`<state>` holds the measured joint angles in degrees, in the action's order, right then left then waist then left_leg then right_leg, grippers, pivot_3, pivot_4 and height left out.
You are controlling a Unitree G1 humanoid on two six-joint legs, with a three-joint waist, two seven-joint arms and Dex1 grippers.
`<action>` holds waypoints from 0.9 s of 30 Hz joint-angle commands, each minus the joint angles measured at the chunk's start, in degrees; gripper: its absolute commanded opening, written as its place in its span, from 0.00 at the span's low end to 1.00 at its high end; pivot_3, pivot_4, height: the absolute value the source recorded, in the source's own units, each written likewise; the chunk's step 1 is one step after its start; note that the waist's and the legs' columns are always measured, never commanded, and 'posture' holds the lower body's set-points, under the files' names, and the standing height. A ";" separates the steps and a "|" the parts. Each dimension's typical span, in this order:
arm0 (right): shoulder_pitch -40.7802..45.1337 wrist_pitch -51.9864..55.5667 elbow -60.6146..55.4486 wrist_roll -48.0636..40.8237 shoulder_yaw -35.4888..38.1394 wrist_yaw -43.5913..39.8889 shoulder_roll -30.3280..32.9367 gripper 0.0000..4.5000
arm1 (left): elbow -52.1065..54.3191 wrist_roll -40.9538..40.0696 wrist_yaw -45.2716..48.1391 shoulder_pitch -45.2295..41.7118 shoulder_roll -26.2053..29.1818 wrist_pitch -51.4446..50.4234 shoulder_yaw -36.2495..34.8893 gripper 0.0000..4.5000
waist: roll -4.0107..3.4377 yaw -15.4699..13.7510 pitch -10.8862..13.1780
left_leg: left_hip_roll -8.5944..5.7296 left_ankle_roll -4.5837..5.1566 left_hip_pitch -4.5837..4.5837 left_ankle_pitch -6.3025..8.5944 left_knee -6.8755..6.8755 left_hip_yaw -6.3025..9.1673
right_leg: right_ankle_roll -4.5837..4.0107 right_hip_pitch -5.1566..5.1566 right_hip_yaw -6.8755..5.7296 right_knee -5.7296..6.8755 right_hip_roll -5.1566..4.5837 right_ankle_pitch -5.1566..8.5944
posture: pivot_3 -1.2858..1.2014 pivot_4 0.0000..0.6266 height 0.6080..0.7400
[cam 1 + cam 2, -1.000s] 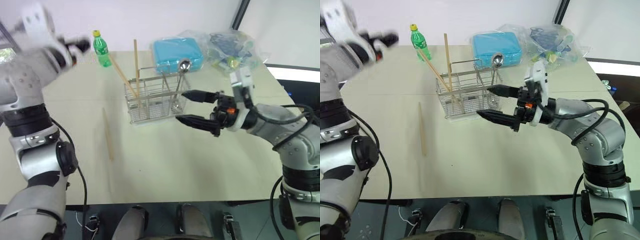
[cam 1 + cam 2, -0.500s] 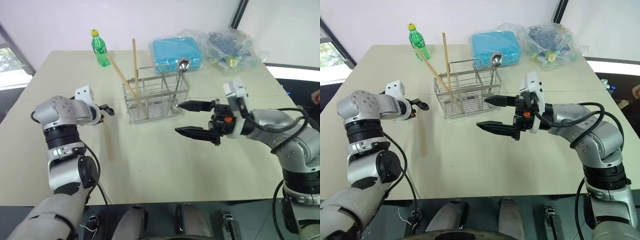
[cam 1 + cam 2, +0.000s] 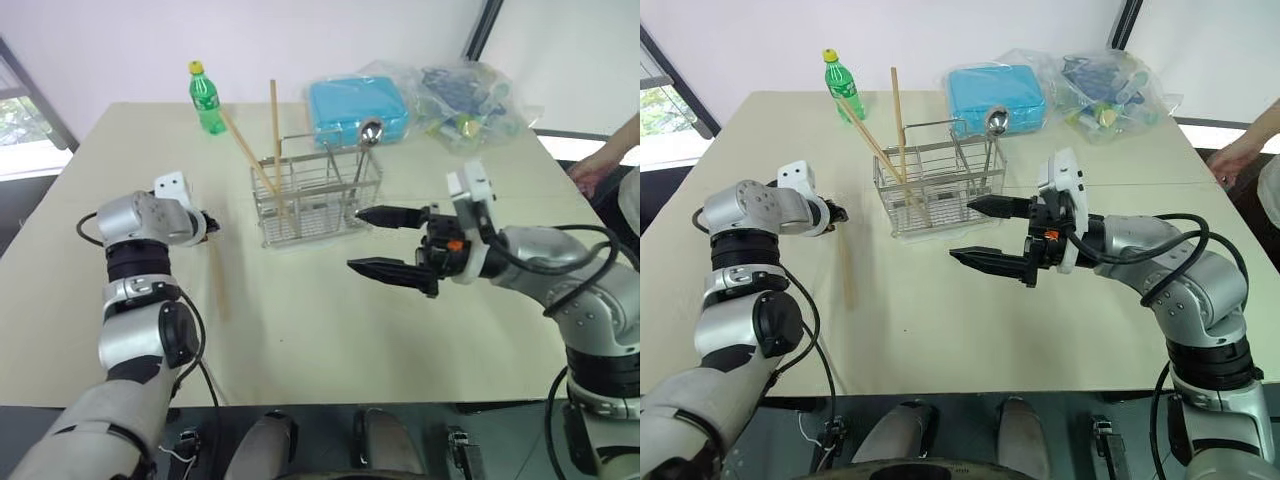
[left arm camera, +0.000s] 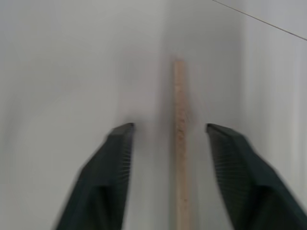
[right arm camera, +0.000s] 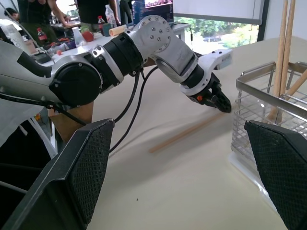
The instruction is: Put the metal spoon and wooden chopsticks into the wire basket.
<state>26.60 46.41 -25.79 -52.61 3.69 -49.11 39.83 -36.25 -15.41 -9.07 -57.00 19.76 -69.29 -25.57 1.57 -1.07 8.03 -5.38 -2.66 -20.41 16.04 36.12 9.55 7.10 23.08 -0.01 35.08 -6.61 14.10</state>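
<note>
left gripper (image 4: 168, 132) angled down, straddling chopstick (image 4: 180, 143).

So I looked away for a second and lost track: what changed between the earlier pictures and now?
The left gripper came down from up beside the green bottle to the loose chopstick on the table; its fingers straddle that stick, not gripping yet. The right gripper stayed open near the wire basket, which still holds two chopsticks and the metal spoon.
</note>
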 commanded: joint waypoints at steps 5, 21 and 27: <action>0.31 -1.16 -1.51 -0.87 2.18 0.21 0.10 1.00 | -1.00 -0.47 0.25 -0.95 -0.57 0.64 -0.73 0.02 | 0.01 -0.11 0.00 | -0.01 -0.01 -0.02 -0.01 0.00 -0.01 | 0.00 0.01 -0.01 -0.01 -0.03 0.00 | 0.52 0.24 0.94; 1.14 -2.91 0.65 0.95 2.84 -1.84 1.32 1.00 | 16.88 -5.56 7.54 -2.02 9.98 30.37 -8.10 0.02 | 0.12 0.38 0.08 | 0.06 -0.06 -0.11 -0.02 -0.11 -0.07 | 0.00 0.20 0.00 -0.05 -0.01 0.00 | 0.52 0.24 0.94; 2.31 -2.79 1.38 0.23 3.79 -1.56 1.43 1.00 | 22.52 -12.67 11.59 -7.68 12.83 33.42 -10.66 0.02 | 0.20 0.17 0.09 | 0.02 -0.02 -0.13 0.00 0.00 -0.01 | 0.00 0.09 -0.04 -0.10 -0.04 0.00 | 0.52 0.24 0.94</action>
<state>27.46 44.60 -24.36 -51.88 5.11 -50.69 40.87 -17.21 -25.25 1.08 -61.22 31.12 -37.78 -35.53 1.77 -0.90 8.12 -5.36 -2.67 -20.54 16.04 36.12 9.54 7.10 23.17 -0.06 34.98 -6.65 14.10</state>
